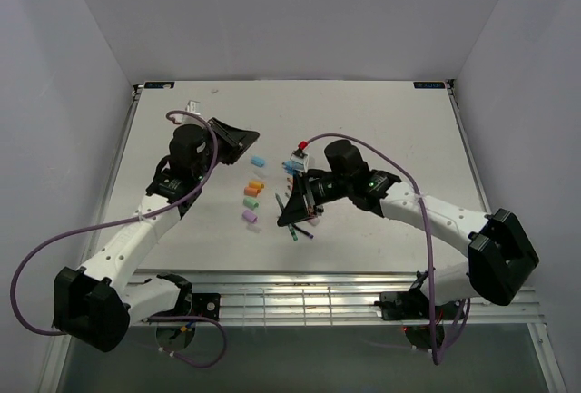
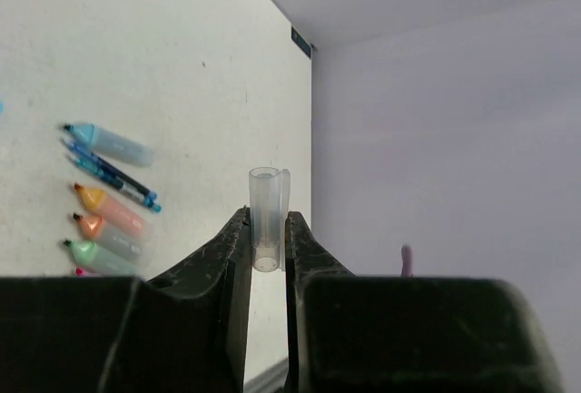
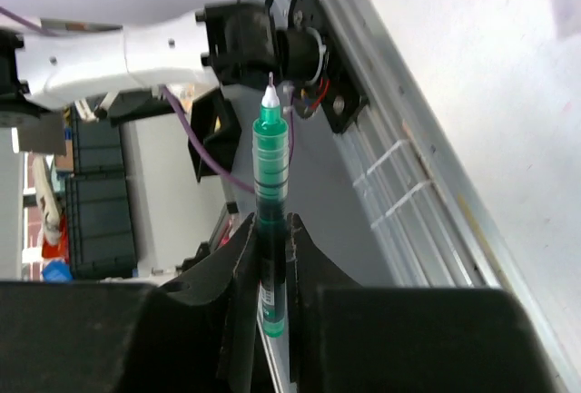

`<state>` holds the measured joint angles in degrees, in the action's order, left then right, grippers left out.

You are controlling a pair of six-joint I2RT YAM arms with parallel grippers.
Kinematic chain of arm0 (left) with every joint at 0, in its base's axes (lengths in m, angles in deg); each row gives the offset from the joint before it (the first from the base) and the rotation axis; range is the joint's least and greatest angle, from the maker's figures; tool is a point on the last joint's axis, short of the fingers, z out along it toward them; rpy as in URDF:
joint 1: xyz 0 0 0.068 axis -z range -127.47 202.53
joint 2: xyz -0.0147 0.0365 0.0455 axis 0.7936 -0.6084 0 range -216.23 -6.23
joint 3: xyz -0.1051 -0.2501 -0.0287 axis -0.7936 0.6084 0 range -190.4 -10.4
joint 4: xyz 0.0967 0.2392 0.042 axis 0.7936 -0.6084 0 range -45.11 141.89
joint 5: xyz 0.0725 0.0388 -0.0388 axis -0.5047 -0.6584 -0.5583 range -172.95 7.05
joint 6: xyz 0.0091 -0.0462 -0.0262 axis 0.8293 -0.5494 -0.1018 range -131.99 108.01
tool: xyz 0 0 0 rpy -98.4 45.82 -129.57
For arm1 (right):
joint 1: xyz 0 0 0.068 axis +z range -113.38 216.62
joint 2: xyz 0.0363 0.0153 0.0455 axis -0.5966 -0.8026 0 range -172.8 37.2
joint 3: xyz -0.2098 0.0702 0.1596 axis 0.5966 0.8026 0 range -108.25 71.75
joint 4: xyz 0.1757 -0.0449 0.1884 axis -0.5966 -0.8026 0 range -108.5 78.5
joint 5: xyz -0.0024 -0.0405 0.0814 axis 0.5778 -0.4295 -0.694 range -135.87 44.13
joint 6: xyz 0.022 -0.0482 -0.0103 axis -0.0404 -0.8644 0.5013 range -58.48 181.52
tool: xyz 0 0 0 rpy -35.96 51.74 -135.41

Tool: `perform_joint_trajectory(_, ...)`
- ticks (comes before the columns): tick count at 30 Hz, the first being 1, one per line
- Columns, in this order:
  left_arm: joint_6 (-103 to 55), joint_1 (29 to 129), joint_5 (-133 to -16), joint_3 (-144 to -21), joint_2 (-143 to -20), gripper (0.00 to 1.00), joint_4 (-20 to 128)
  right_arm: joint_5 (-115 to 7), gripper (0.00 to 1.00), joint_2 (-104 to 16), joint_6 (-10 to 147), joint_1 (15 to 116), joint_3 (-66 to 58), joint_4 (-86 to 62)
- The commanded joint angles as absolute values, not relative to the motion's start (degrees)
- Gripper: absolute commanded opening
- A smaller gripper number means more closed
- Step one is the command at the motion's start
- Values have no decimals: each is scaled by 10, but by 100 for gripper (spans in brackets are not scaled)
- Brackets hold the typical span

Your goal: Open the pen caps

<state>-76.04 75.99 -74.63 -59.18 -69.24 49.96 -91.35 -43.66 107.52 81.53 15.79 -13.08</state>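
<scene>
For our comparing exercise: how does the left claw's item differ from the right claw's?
The clear cap in the left claw is short, hollow and colourless; the green pen in the right claw is long, slim and green. The cap's far end is open; the pen's ends in a white tip. Both stick out from a clamping claw.

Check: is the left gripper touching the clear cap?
Touching. In the left wrist view the left gripper clamps the clear cap on both sides, no gap.
</scene>
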Motion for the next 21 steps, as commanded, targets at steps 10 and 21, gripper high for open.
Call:
perform_joint_trajectory(10, -760, 738, -787, -634, -695, 0, 282, -820, 8, -492, 845, 814, 63, -387)
perform_joint_trajectory(21, -850, 740, -765, -512, -678, 0, 76, -713, 8, -625, 686, 814, 6, -482)
